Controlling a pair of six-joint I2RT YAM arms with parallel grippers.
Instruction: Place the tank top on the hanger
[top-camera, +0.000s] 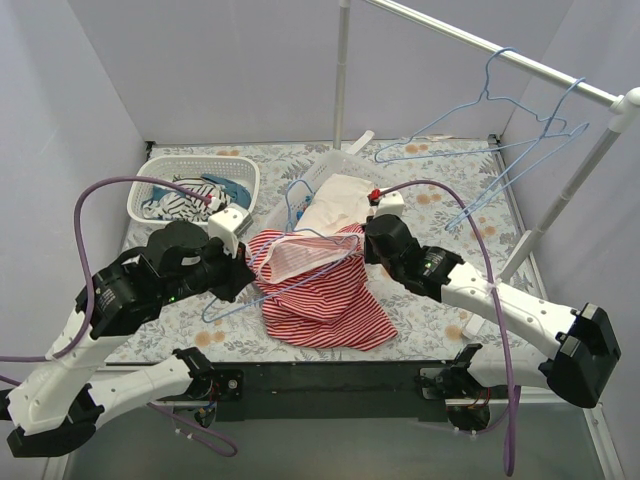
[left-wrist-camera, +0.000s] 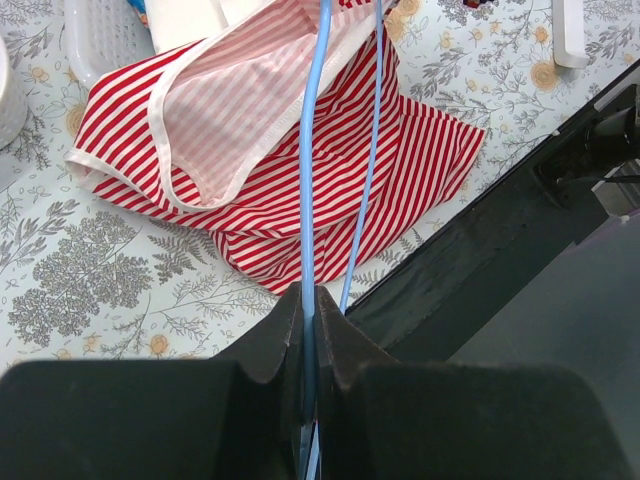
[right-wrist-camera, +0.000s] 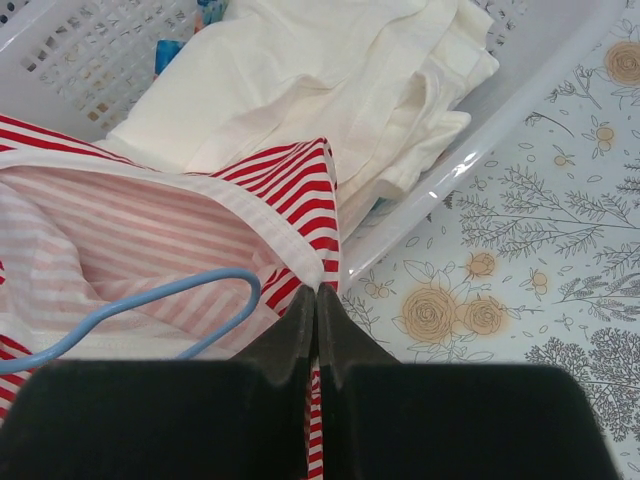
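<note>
The red-and-white striped tank top (top-camera: 320, 290) lies mid-table, its pale lining showing through a wide opening (left-wrist-camera: 240, 120). A light blue wire hanger (top-camera: 262, 290) runs into that opening; its rounded end sits inside the garment (right-wrist-camera: 215, 300). My left gripper (top-camera: 238, 272) is shut on the hanger wire (left-wrist-camera: 308, 200) at the garment's left. My right gripper (top-camera: 368, 245) is shut on the tank top's white-trimmed edge (right-wrist-camera: 318, 270) at its upper right and holds the opening up.
A white basket (top-camera: 170, 175) at back left holds a black-and-white striped garment (top-camera: 185, 203). A second basket (right-wrist-camera: 520, 120) holds cream-white cloth (top-camera: 335, 200). Spare blue hangers (top-camera: 500, 140) hang on the rail (top-camera: 500, 50) at right. The black table edge (left-wrist-camera: 480, 260) is near.
</note>
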